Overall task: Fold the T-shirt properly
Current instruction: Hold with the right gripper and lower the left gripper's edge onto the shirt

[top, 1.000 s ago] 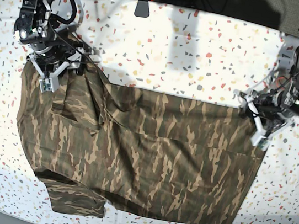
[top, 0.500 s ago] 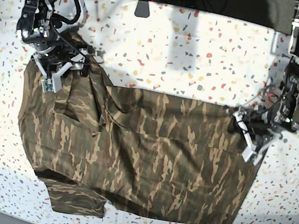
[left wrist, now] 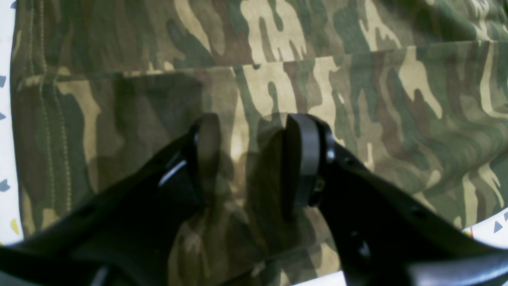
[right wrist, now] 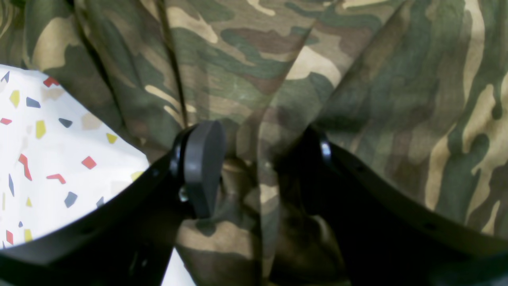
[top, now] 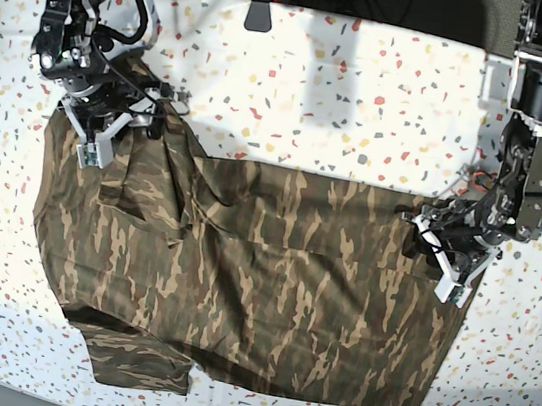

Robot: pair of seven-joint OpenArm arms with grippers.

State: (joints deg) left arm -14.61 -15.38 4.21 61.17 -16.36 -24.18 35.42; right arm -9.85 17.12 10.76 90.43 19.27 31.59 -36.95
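The camouflage T-shirt (top: 260, 282) lies spread on the speckled white table (top: 317, 88), a sleeve at the near left and a raised crease by its far left shoulder. My right gripper (top: 106, 138) stands at that shoulder. In the right wrist view the right gripper (right wrist: 258, 167) is open, and a fold of the T-shirt (right wrist: 357, 79) rises in the gap between its jaws. My left gripper (top: 437, 255) hovers over the shirt's far right corner. It is open there too (left wrist: 254, 155), the jaws apart over flat cloth (left wrist: 357, 79) near the stitched hem.
A small dark object (top: 258, 14) sits at the table's back edge, with cables behind it. Bare table shows around the shirt on all sides, beside the right gripper (right wrist: 59, 139) and along the hem (left wrist: 6, 190). The table's front edge runs just below the sleeve.
The left arm has swung inward and down, bringing its gripper lower over the shirt's far right corner. The right gripper has hardly moved. Both jaws kept the same width.
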